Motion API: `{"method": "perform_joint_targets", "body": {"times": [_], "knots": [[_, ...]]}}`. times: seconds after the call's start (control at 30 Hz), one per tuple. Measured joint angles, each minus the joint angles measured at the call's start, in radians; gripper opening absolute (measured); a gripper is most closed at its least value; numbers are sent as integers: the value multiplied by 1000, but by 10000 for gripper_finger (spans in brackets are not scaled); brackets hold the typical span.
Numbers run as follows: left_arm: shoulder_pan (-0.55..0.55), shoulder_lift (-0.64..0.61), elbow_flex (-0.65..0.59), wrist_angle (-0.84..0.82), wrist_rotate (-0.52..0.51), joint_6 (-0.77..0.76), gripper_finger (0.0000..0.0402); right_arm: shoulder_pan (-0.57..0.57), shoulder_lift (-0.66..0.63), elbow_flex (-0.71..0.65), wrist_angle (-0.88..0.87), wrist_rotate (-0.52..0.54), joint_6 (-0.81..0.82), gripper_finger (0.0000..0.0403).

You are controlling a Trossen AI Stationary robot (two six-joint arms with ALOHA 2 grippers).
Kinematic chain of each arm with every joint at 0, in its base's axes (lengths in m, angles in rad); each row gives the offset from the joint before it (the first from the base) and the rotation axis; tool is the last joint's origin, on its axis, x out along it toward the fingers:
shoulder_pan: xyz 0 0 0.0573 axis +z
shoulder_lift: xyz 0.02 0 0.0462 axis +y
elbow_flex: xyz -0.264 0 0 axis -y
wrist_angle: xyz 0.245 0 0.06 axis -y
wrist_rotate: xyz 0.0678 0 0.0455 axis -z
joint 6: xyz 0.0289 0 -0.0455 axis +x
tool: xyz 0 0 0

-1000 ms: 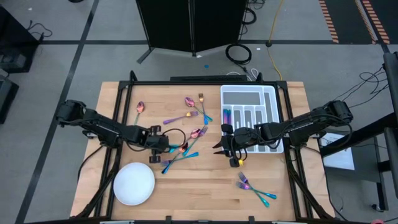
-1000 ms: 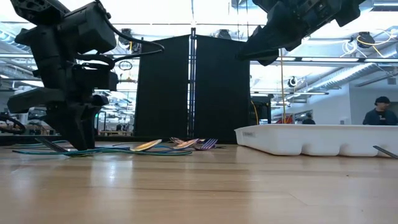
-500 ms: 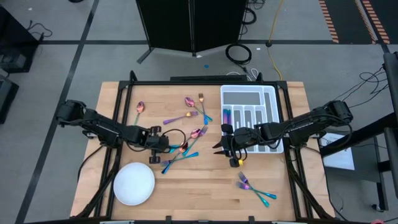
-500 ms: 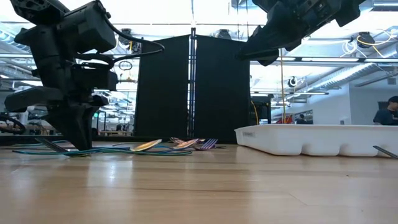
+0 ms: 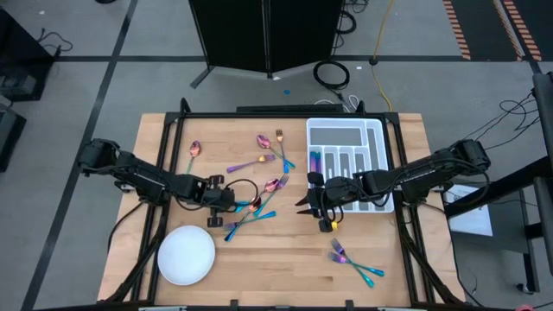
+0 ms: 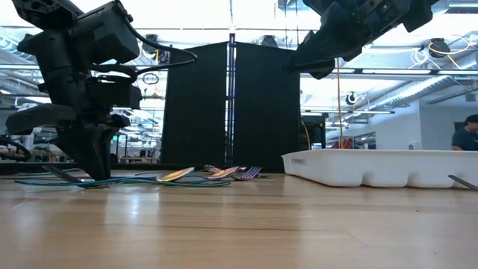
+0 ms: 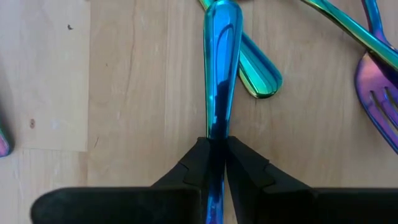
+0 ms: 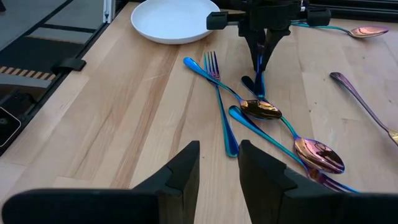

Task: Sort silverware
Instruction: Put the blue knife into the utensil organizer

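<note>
Iridescent silverware lies scattered on the wooden table: a crossed heap (image 5: 259,206) at the middle, a spoon (image 5: 194,150) far left, pieces (image 5: 272,145) near the tray, and forks (image 5: 352,262) near right. My left gripper (image 5: 228,208) stands at the heap's left end, shut on a blue handle (image 7: 219,74). My right gripper (image 8: 219,163) hangs above the table to the right of the heap, between it and the tray. Its fingers are parted with nothing between them. My left gripper pinches a slim blue handle (image 7: 215,134) between its two fingertips, one on each long edge. The fingers come steeply from above. The handle runs away from them across a teal handle end (image 7: 260,79). The piece lies on the table; which kind it is I cannot tell.
A white divided tray (image 5: 344,134) stands at the far right, with a few pieces in its left slot (image 5: 316,161). A round white plate (image 5: 186,254) sits near left. Bare wood lies at the near middle (image 5: 276,268).
My left gripper has shut on the blue handle without moving from its place. The silverware lies as before.
</note>
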Motion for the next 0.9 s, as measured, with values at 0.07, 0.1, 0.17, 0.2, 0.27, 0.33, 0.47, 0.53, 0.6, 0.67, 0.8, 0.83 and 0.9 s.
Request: {"method": "perform_joint_targets", "body": {"times": [0.07, 0.1, 0.17, 0.2, 0.27, 0.33, 0.47, 0.53, 0.6, 0.67, 0.8, 0.83, 0.9], "knots": [[0, 0, 0, 2, 0, 0, 46, 0, 0, 0, 0, 0, 0, 95], [0, 0, 0, 3, 0, -2, 47, 0, 0, 0, 0, 0, 0, 95], [0, 0, 0, 9, -1, -3, 55, 0, 0, 0, 0, 0, 0, 95], [1, 0, 0, 12, -1, -3, 62, 0, 0, 0, 0, 0, 0, 95], [1, 0, 0, 14, -6, -3, 78, 0, 0, 0, 0, 0, 0, 95], [2, 0, 0, 14, -12, -3, 97, 0, 0, 0, 0, 0, 0, 95], [2, 0, 0, 14, -13, -2, 116, 0, 0, 0, 0, 0, 0, 95], [3, 0, 0, 14, -4, -5, 117, 0, 0, 0, 0, 0, 0, 95], [8, 0, 0, 14, 15, -29, 118, 0, 0, 0, 0, 0, 0, 95], [25, 0, 0, 12, 53, -39, 118, 0, 0, 0, 2, 0, 0, 95], [59, 0, 0, 11, 96, -45, 118, 0, 0, 0, 4, 0, -4, 95], [68, 0, 0, 11, 106, -39, 118, 0, 0, 0, 4, 0, -5, 95], [80, 0, 0, 10, 123, -21, 118, 0, 0, 0, 4, 0, -5, 95]]}}
